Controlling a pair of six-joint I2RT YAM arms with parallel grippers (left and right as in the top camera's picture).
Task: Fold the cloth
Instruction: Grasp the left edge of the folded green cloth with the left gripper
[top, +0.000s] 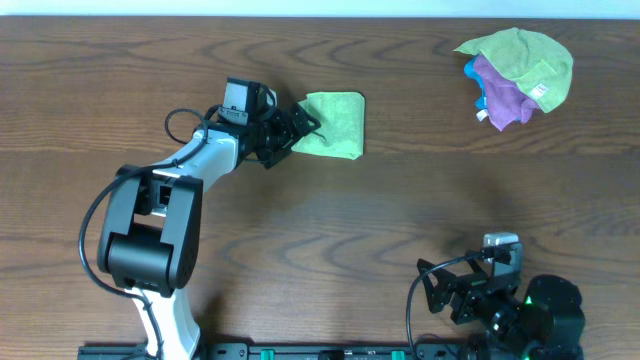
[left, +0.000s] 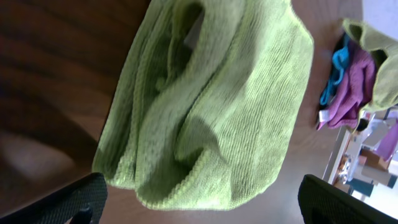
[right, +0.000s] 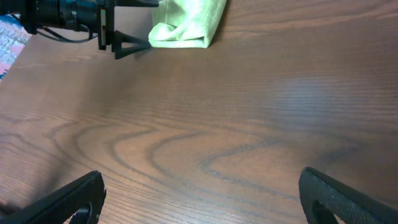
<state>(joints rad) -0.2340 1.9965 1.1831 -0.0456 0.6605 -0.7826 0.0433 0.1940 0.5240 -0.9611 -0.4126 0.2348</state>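
Note:
A light green cloth (top: 335, 124) lies folded into a small bundle on the wooden table, left of centre at the back. It fills the left wrist view (left: 211, 106), layered and a little rumpled, and shows far off in the right wrist view (right: 186, 22). My left gripper (top: 293, 133) is open at the cloth's left edge, its fingers either side of the fold with nothing between them (left: 202, 199). My right gripper (top: 452, 292) is open and empty near the table's front right edge, over bare wood (right: 202, 193).
A pile of cloths (top: 518, 75), green on top with purple and blue under it, lies at the back right; it also shows in the left wrist view (left: 357, 74). The table's front edge runs by the arm bases (top: 150, 260).

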